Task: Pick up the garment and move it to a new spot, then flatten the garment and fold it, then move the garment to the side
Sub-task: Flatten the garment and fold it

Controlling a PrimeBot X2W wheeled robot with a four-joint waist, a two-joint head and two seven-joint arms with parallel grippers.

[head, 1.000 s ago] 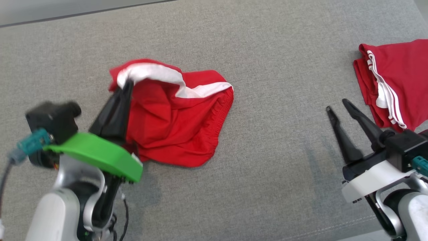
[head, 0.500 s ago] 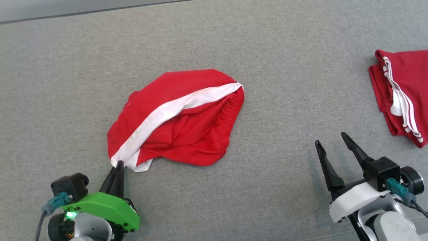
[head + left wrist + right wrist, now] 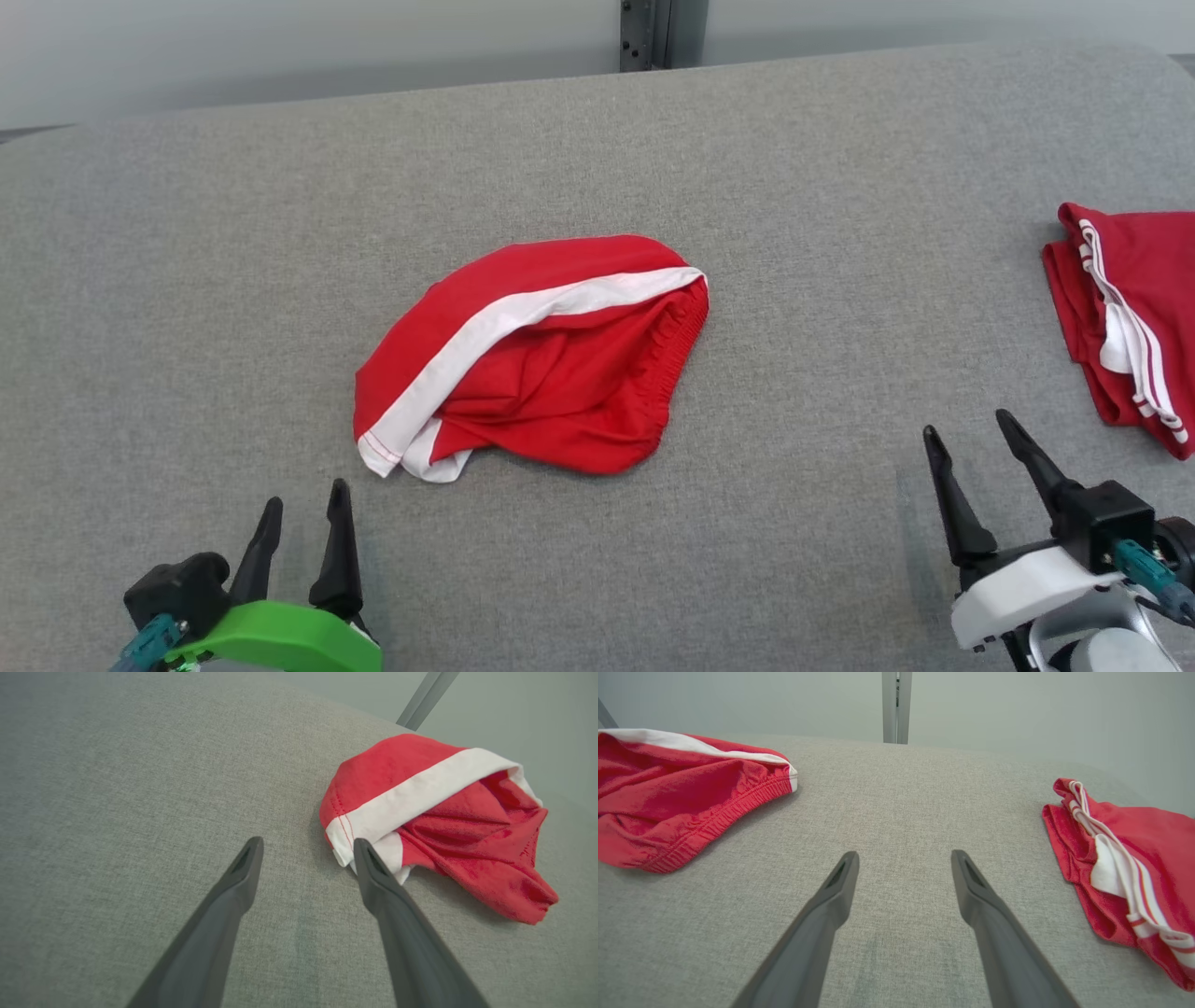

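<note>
The garment is a pair of red shorts with a white side band, lying crumpled in the middle of the grey surface; the left wrist view has it at the upper right and the right wrist view has it at the left. My left gripper stands open near the front edge, just short of the garment's white corner, with nothing between its fingers. At the lower right my right gripper is open too and holds nothing.
A second red piece with white stripes lies folded at the right edge, also in the right wrist view. The grey padded surface spreads wide to the left and front. A metal post stands behind its far edge.
My left gripper dragged the garment's white corner toward me, let it go and opened, then drew back. The right gripper opened wider. The head camera tilted up, shifting the whole picture.
</note>
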